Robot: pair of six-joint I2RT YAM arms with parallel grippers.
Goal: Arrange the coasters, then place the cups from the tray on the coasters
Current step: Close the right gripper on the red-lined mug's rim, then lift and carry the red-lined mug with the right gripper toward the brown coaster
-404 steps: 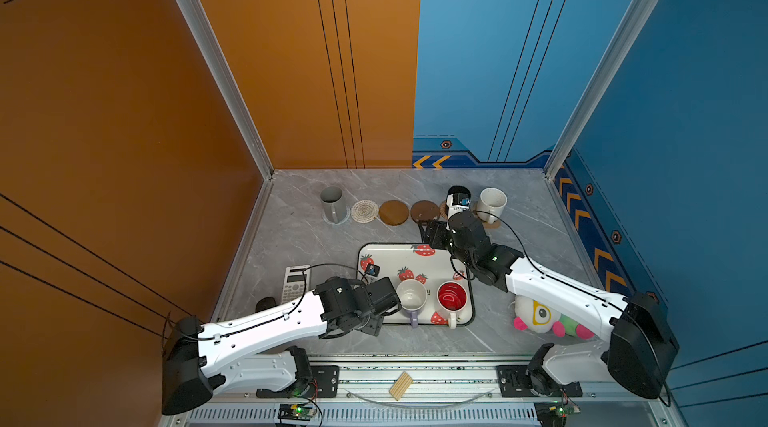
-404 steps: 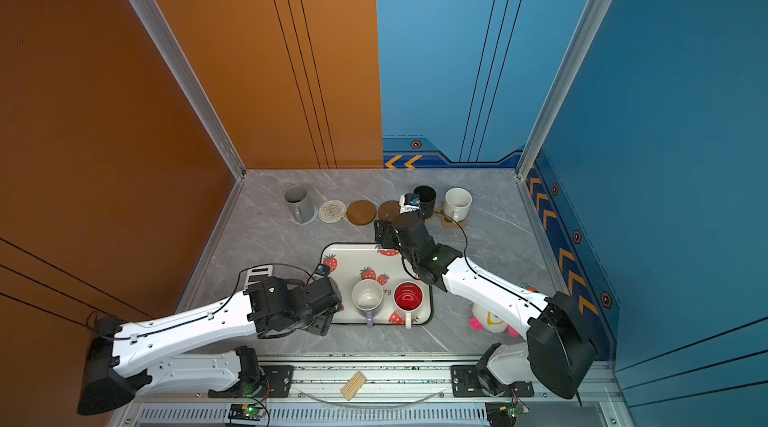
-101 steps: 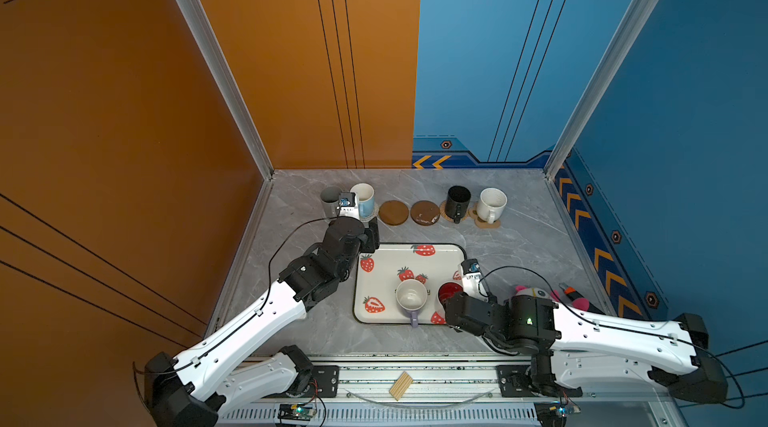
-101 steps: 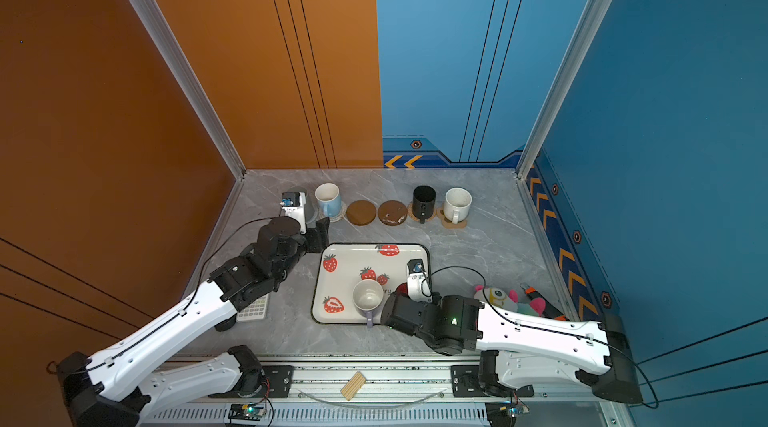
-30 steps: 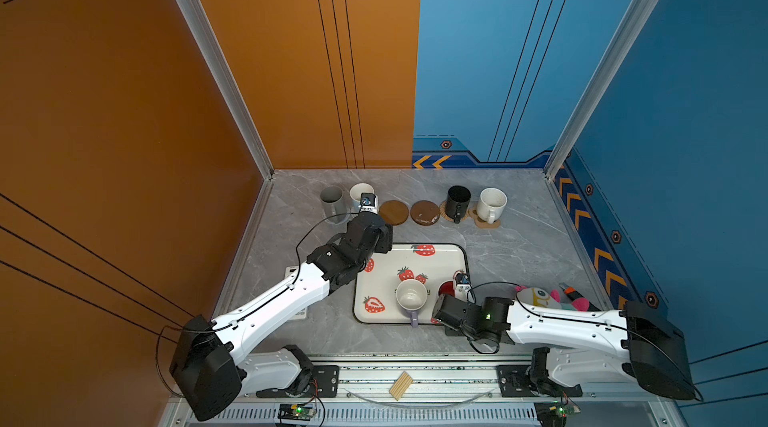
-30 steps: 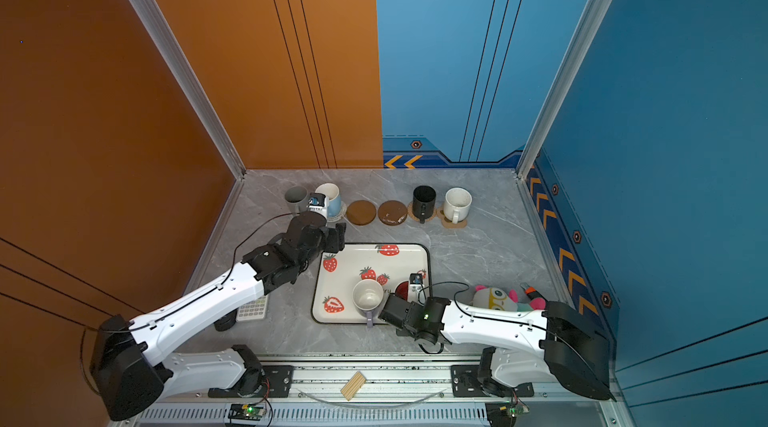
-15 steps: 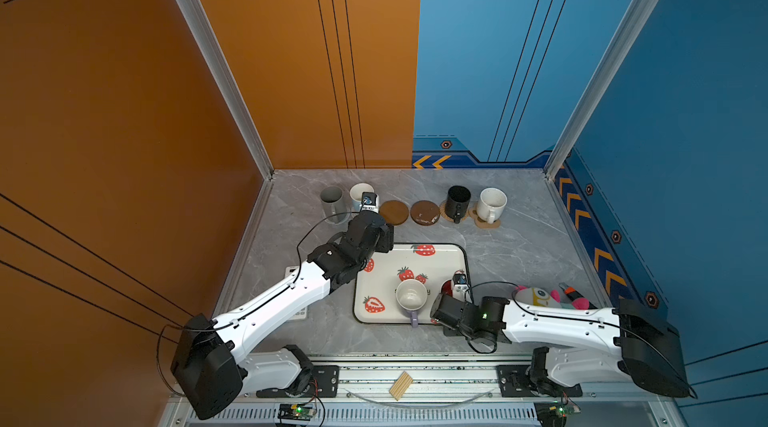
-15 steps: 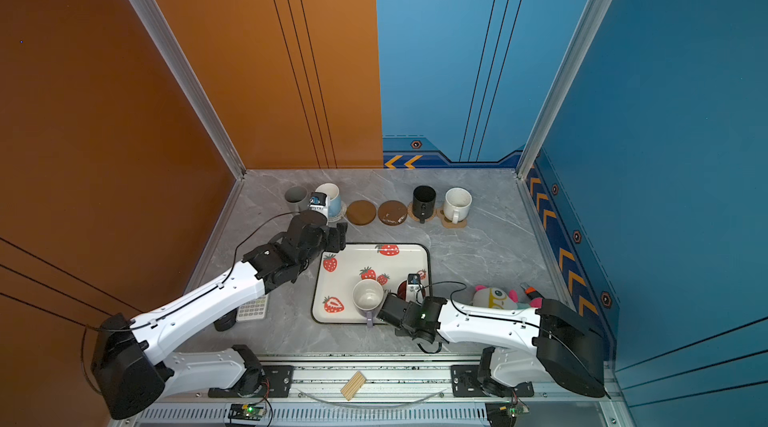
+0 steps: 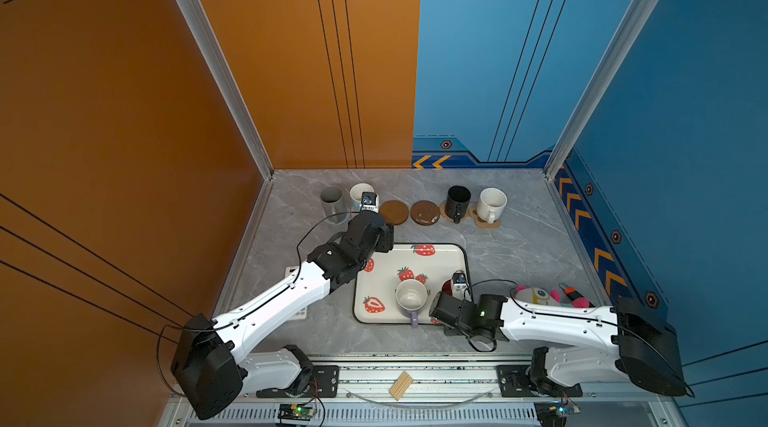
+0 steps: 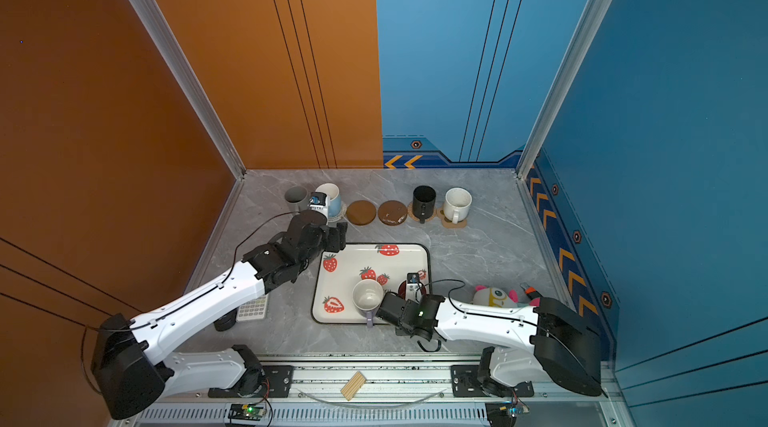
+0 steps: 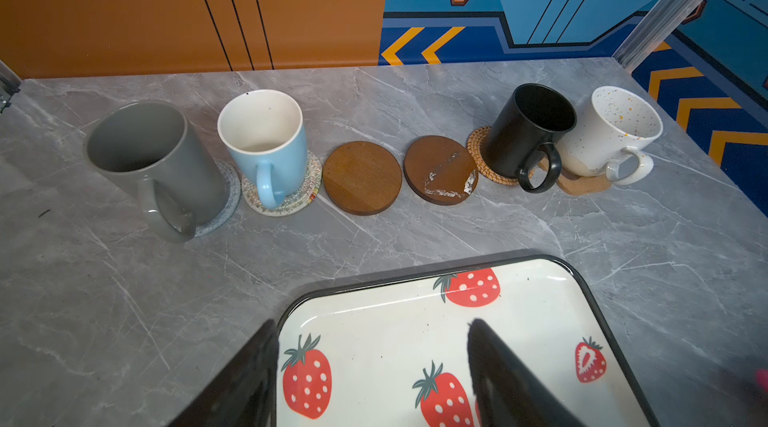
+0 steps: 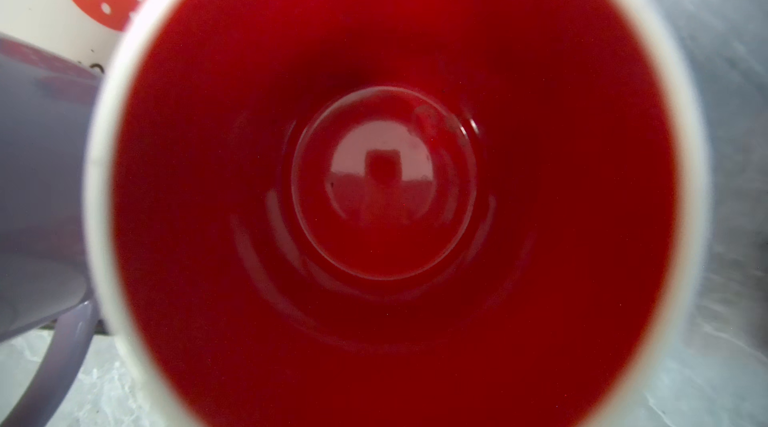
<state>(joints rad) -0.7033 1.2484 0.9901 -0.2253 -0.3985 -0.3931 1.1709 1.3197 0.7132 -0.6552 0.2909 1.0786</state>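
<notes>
Right gripper [image 9: 442, 306] is down at the near right corner of the strawberry tray [image 9: 440, 258], right over the red-lined white mug [image 12: 386, 179]. Its wrist camera stares straight into that glossy red bowl, and the fingers are out of sight, so whether they are clamped or apart cannot be told. Crowding it on one side is the lilac mug [image 12: 37, 154], close against the red one's rim, handle pointing toward the near table edge. Both mugs stand upright on the tray. A trace of dark lettering peeks out beside the lilac mug, too little to read.

Over to the left gripper [image 11: 370, 333]: fingers spread wide, nothing between them, hovering above the tray's far left corner.

Beyond it, the row along the back wall. The tall grey mug [image 11: 153, 159] sits on the grey woven coaster [image 11: 226, 196]. The blue mug [image 11: 266, 142] sits on the cream woven coaster [image 11: 299, 192]. Then come two bare wooden discs, one clean [image 11: 362, 177] and one with whitish scuffs [image 11: 440, 169]. The black mug [image 11: 528, 129] is on the rattan coaster [image 11: 482, 154], and the speckled white mug [image 11: 611, 129] is on the brown paw-shaped coaster [image 11: 582, 186].

Off to the sides, a plush toy [image 9: 536, 294] lies behind the right arm, and a calculator [image 10: 253, 308] lies under the left arm.
</notes>
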